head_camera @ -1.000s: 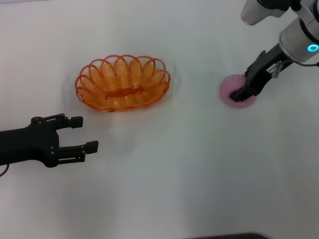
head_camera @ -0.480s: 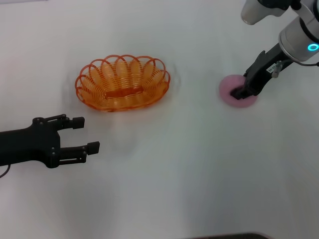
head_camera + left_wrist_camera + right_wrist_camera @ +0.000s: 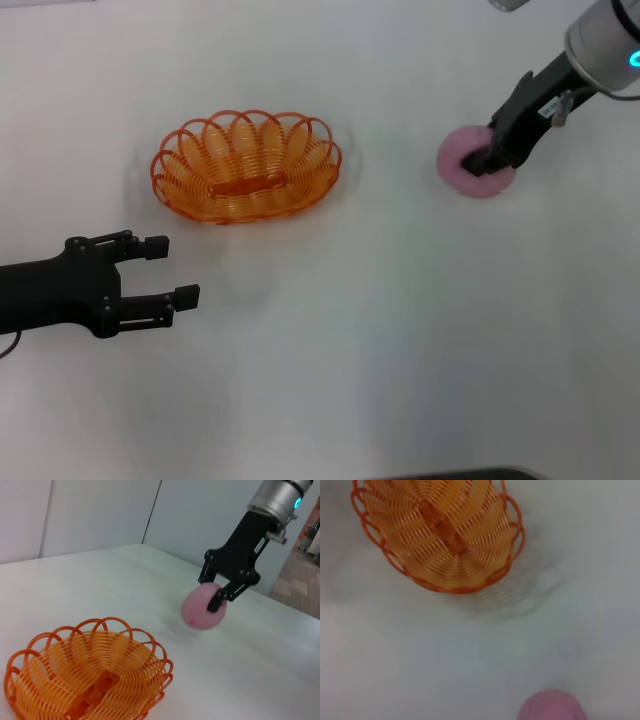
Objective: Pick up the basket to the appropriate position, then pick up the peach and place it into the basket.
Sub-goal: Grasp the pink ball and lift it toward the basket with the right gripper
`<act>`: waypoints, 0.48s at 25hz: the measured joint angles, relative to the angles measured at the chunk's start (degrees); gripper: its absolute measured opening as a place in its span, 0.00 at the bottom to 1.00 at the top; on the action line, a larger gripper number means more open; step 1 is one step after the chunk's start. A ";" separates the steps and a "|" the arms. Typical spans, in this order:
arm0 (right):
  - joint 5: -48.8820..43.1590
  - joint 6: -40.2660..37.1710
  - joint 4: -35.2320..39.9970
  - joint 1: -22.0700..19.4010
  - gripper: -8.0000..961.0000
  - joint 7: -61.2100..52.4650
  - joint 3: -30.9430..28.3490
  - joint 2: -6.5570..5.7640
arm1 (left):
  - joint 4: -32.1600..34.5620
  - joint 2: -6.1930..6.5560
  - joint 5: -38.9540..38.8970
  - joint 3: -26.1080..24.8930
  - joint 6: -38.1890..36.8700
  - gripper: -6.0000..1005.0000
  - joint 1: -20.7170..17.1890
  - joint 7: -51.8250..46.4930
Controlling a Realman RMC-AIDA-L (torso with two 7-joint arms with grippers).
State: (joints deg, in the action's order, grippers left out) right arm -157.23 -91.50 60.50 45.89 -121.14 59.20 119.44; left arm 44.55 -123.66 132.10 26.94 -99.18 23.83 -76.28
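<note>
Step in hand, peach pickup: your right gripper point(image 3: 487, 160) has its fingers closed around the peach point(image 3: 462, 168), apparently just off the counter point(image 3: 400, 330); next, carry it to the basket point(image 3: 246, 166); left gripper point(image 3: 165, 270) idle, fingers spread, empty.

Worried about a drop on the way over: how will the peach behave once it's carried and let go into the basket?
The peach is round and smooth, so it may slip or turn between the right gripper fingers that pinch it. Released, it would probably roll, though the basket, dished with a raised scalloped rim, should likely keep it in.
</note>
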 joint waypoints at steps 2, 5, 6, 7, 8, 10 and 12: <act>-0.04 -1.96 2.33 0.24 0.29 -0.48 0.37 0.00 | -0.04 0.00 0.00 -0.04 0.04 0.82 -0.05 -0.01; -0.06 -4.62 6.02 0.56 0.29 -1.00 0.73 0.00 | -0.07 0.00 0.00 -0.05 0.05 0.82 -0.11 -0.10; -0.07 -5.47 7.06 0.64 0.29 -1.06 0.74 0.00 | -0.07 0.00 0.00 -0.05 0.05 0.82 -0.11 -0.20; -0.07 -6.10 7.92 0.71 0.29 -1.11 0.74 0.00 | -0.08 0.00 0.00 -0.05 0.05 0.82 -0.10 -0.30; -0.07 -6.53 8.53 0.75 0.29 -1.14 0.74 0.00 | -0.08 0.00 0.00 -0.05 0.05 0.82 -0.11 -0.39; -0.06 -6.88 9.12 0.84 0.29 -1.15 0.74 0.00 | -0.08 0.00 -0.01 -0.05 0.06 0.82 -0.10 -0.44; 0.06 -6.87 9.07 0.87 0.29 -1.05 0.74 -0.01 | -0.08 0.00 -0.09 -0.03 0.05 0.82 -0.10 -0.45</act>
State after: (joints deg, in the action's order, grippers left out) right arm -157.16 -98.37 69.57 46.76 -122.20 59.94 119.44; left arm 44.47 -123.66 132.02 26.91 -99.13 23.73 -76.73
